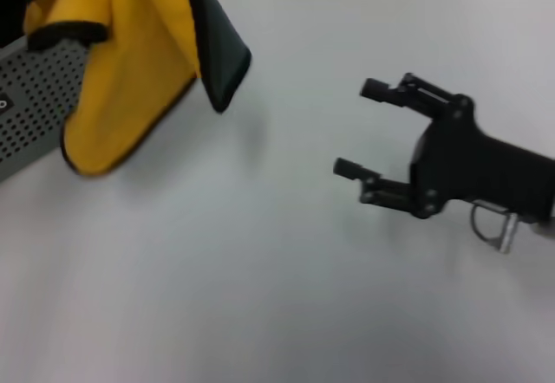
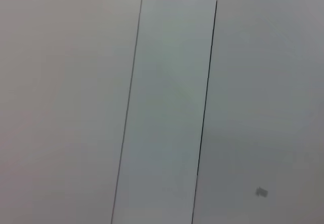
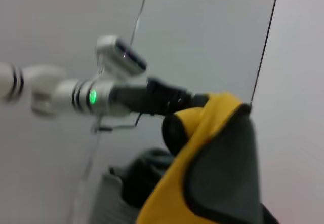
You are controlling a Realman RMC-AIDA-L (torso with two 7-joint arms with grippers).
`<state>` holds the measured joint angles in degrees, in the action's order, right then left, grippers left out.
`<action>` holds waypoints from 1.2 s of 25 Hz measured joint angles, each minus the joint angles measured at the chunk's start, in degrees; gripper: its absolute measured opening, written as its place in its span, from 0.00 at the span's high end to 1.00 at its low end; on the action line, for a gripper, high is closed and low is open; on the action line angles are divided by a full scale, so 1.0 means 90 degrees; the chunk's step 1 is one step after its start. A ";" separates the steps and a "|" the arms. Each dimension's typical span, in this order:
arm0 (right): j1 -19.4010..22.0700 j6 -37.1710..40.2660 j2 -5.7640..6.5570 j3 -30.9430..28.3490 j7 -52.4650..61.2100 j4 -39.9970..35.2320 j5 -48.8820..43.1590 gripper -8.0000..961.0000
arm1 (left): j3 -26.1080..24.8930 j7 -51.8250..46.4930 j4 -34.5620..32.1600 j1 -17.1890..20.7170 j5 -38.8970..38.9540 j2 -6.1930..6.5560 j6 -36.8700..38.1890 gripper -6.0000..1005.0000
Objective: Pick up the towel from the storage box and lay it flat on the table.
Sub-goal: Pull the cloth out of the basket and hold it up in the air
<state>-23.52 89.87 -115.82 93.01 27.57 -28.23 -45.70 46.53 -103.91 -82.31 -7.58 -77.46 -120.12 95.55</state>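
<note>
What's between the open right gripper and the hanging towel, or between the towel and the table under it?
Nothing visible. The towel hangs from the left gripper, partly over the storage box. The right gripper sits open over bare table, with only white surface between it and the cloth. The table beside the box shows nothing on it.

My head camera looks down on the table [image 1: 260, 270]. Head and right wrist views share the towel [image 1: 130, 71]; my left wrist camera faces blank panels.
</note>
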 joint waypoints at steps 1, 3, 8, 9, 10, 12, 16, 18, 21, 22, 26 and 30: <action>0.0135 -0.0262 -0.0024 0.0177 -0.0204 -0.0226 0.0125 0.20 | 0.0001 0.0033 0.0123 -0.0099 -0.0087 -0.0003 -0.0011 0.94; 0.0380 -0.0839 -0.0039 0.0698 -0.0641 -0.0669 0.0662 0.20 | 0.0001 0.0105 0.0316 -0.0229 -0.0220 -0.0006 -0.0055 0.94; 0.0476 -0.1828 -0.0041 0.2014 -0.2326 -0.1044 0.2348 0.20 | -0.0036 0.0204 0.0668 -0.0400 -0.0349 0.0004 -0.0260 0.94; 0.0464 -0.2044 -0.0041 0.2365 -0.2847 -0.1094 0.2774 0.20 | -0.0026 0.0220 0.0702 -0.0450 -0.0366 0.0004 -0.0290 0.94; 0.0456 -0.2205 -0.0043 0.2626 -0.3233 -0.1135 0.3073 0.20 | -0.0013 0.0231 0.0739 -0.0503 -0.0389 0.0001 -0.0311 0.94; 0.0390 -0.2768 -0.0043 0.3510 -0.4579 -0.1352 0.4262 0.20 | 0.0008 0.0239 0.0807 -0.0609 -0.0427 -0.0003 -0.0337 0.93; 0.0205 -0.3182 -0.0046 0.4870 -0.6719 -0.1665 0.6163 0.21 | 0.0018 0.0249 0.0901 -0.0699 -0.0453 -0.0005 -0.0341 0.93; 0.0162 -0.3145 -0.0047 0.5307 -0.7472 -0.1812 0.6827 0.21 | 0.0018 0.0261 0.0929 -0.0713 -0.0453 -0.0005 -0.0341 0.93; 0.0158 -0.3124 -0.0047 0.5507 -0.8037 -0.1998 0.7212 0.21 | 0.0018 0.0320 0.0996 -0.0701 -0.0453 -0.0003 -0.0341 0.92; 0.0160 -0.3094 -0.0048 0.5512 -0.8098 -0.2028 0.7228 0.21 | 0.0017 0.0332 0.1004 -0.0691 -0.0453 -0.0002 -0.0341 0.92; 0.0213 -0.2878 -0.0049 0.5526 -0.8145 -0.2092 0.7245 0.21 | 0.0016 0.0403 0.1052 -0.0663 -0.0474 -0.0002 -0.0340 0.92; 0.0322 -0.2735 -0.0051 0.5588 -0.8176 -0.2132 0.7258 0.21 | 0.0015 0.0415 0.1112 -0.0661 -0.0498 -0.0002 -0.0338 0.91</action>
<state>-20.62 65.25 -116.27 143.30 -46.01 -47.41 19.63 46.66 -100.18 -72.30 -13.53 -81.94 -120.14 92.51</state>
